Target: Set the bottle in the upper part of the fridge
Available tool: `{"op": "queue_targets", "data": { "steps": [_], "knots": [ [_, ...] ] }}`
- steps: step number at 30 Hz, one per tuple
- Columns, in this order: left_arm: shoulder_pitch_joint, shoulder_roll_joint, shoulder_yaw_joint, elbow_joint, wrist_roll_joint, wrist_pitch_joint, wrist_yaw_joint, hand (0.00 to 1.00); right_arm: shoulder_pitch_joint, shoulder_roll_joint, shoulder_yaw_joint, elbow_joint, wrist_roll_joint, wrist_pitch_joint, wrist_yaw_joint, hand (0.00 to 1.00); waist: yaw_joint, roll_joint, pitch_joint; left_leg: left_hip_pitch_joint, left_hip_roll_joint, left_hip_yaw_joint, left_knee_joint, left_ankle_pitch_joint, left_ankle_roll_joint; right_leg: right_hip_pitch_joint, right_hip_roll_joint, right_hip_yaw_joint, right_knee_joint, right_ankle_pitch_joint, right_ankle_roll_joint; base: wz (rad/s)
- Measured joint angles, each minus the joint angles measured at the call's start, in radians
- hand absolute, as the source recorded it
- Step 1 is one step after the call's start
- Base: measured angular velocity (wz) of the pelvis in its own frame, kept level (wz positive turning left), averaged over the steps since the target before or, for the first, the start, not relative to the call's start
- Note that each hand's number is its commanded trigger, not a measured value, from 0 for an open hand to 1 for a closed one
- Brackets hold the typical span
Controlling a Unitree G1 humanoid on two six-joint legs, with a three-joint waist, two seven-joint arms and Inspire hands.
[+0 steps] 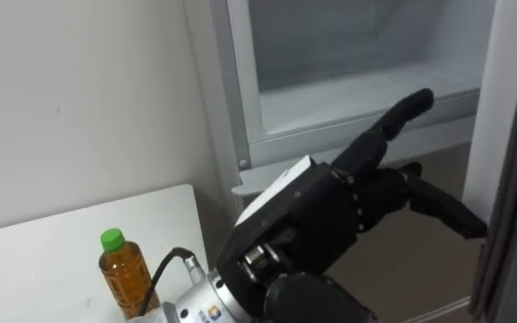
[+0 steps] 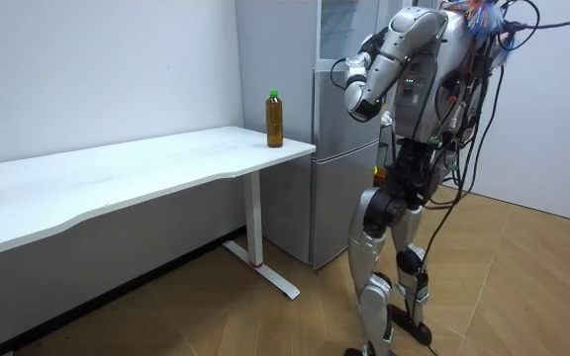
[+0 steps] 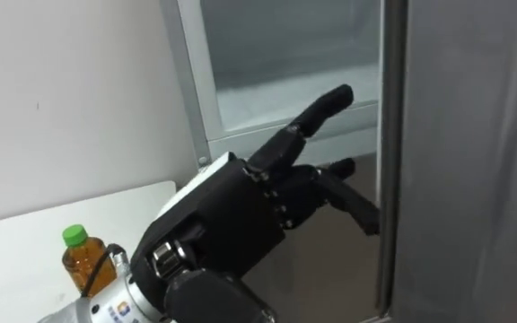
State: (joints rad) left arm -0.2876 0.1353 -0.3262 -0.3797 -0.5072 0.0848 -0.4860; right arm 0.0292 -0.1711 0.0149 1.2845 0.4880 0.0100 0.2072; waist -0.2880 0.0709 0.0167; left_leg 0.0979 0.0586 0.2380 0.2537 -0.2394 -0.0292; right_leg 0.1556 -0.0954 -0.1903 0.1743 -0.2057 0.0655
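Observation:
A clear bottle of amber drink with a green cap stands upright on the white table, near the corner next to the fridge. In the room view the bottle is at the table's right end. My left hand is raised in front of the open upper fridge compartment, to the right of the bottle and apart from it. Its back faces me, its fingers are spread, one reaching up toward the compartment and another angled down toward the door's edge, its thumb is low, near the bottom of the view, and it holds nothing.
The upper fridge door stands open at the right, close to my hand. A grey wall runs behind the table. In the room view I stand on the wooden floor before the fridge, the table on my left.

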Motion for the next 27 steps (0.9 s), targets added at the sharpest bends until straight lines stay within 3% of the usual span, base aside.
{"op": "queue_targets", "data": {
  "steps": [8, 15, 22, 27],
  "knots": [
    [0.0, 0.004, -0.037, -0.001, -0.001, 0.021, -0.016, 0.0, -0.001, -0.003, 0.001, 0.0, 0.03, 0.01, -0.001, 0.0, -0.016, -0.001, 0.0004, -0.001, 0.0, 0.013, -0.003, 0.0, 0.0, -0.012, 0.001, 0.018, 0.0, 0.0, 0.0, -0.07],
    [0.0, 0.045, -0.038, 0.009, 0.013, 0.043, -0.041, 0.0, -0.001, -0.005, 0.002, 0.0, 0.033, 0.012, -0.001, 0.0, -0.014, 0.0, 0.0006, -0.001, 0.001, 0.019, -0.003, 0.0, 0.0, -0.013, 0.001, 0.024, -0.002, 0.0, 0.0, -0.03],
    [0.0, 0.047, -0.04, 0.011, 0.031, 0.059, -0.048, 0.0, -0.001, -0.011, 0.003, 0.001, 0.033, 0.013, 0.0, 0.0, -0.014, 0.006, 0.0017, -0.001, 0.001, 0.019, -0.005, 0.0, 0.0, -0.012, 0.001, 0.024, -0.003, 0.0, 0.0, 0.0],
    [0.0, 0.036, -0.082, 0.011, 0.039, 0.076, -0.073, 0.0, -0.005, -0.013, 0.008, 0.0, 0.03, 0.014, -0.002, 0.0, -0.018, 0.01, 0.0009, 0.001, 0.0, 0.02, -0.018, 0.0, 0.0, -0.016, 0.002, 0.024, -0.003, 0.0, 0.0, 0.0]
  ]
}}
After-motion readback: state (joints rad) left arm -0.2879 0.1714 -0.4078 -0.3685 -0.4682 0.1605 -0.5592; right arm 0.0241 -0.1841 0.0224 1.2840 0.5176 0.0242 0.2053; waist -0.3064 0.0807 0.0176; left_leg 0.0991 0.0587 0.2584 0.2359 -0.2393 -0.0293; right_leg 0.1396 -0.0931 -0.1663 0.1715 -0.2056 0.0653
